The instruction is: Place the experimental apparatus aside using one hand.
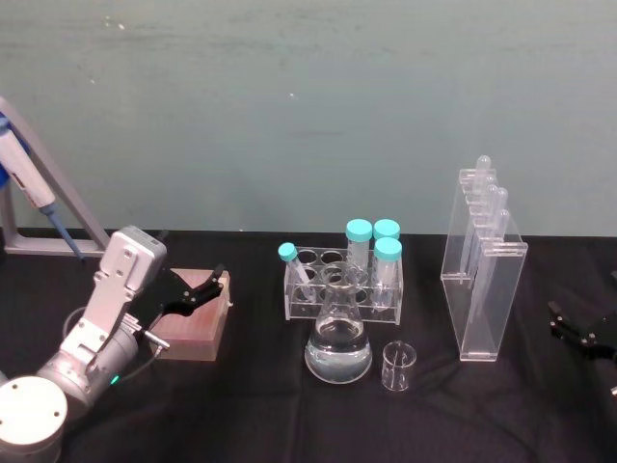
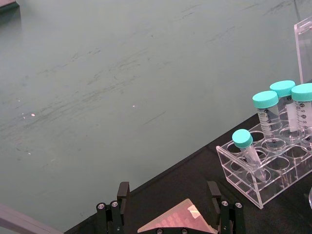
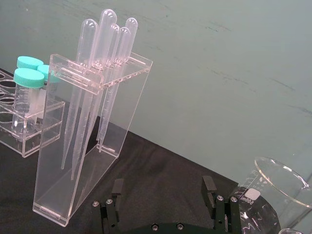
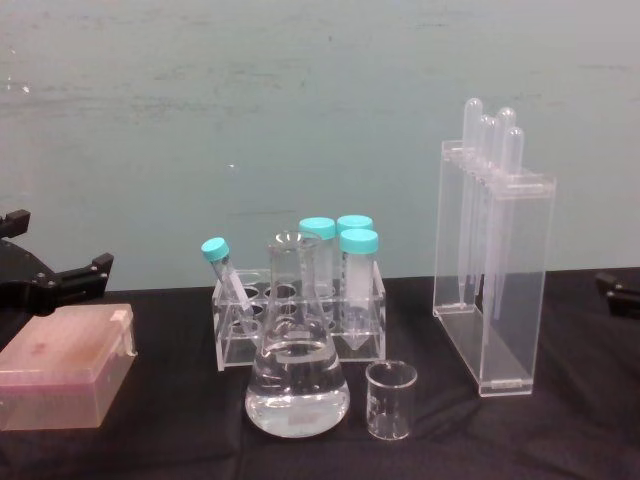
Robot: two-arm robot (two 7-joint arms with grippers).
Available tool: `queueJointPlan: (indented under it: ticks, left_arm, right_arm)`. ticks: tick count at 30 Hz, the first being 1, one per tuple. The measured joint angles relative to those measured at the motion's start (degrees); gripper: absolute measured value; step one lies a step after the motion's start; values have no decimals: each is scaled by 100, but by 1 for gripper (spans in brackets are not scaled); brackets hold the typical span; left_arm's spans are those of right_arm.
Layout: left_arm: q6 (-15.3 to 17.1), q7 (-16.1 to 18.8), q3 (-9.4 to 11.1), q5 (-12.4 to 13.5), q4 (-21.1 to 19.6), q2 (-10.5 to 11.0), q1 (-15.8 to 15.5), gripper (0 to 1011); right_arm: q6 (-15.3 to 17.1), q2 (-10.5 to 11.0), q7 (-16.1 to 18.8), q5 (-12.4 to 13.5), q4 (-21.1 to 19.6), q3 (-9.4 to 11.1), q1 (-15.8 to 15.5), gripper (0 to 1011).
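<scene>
Labware stands across the middle of the black table (image 1: 251,386) – none of it is held. The flask (image 1: 338,342), upright with clear liquid in its base, sits just in front of a clear rack (image 1: 299,301). The rack holds teal-capped tubes (image 1: 388,265): three upright and a smaller one leaning. The small beaker (image 1: 397,367) stands empty just right of the flask, not touching it. Further right, apart from both, is the tall clear stand (image 1: 482,280), its pipettes (image 1: 487,188) hanging bulbs up.

The left gripper (image 1: 204,287) hovers over a pink box (image 1: 193,323) at the table's left, well apart from the glassware. The left wrist view shows its fingers (image 2: 123,195) spread with nothing between them. The right gripper (image 1: 578,328) hovers at the right edge, beside the stand but clear of it – its fingers (image 3: 208,187) are also apart and empty, with a large beaker (image 3: 273,195) close by
</scene>
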Motion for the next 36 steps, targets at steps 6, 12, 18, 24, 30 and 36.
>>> queueJointPlan:
  ticks: [6,12,18,24,30,36]
  left_arm:
    - [0,0,0,0,0,0,0,1000]
    - [0,0,0,0,0,0,0,1000]
    - [0,0,0,0,0,0,0,1000]
    - [0,0,0,1,0,0,0,1000]
    - [0,0,0,1,0,0,0,1000]
    - [-1,0,0,0,0,0,0,1000]
  right_arm:
    - [0,0,0,0,0,0,0,1000]
    - [0,0,0,0,0,0,0,1000]
    - [0,0,0,0,0,0,0,1000]
    - [0,0,0,0,0,0,0,1000]
    - [25,-8,14,-16,-43,52,-35,1000]
    - [91,13,19,-91,-254,174,-183,1000]
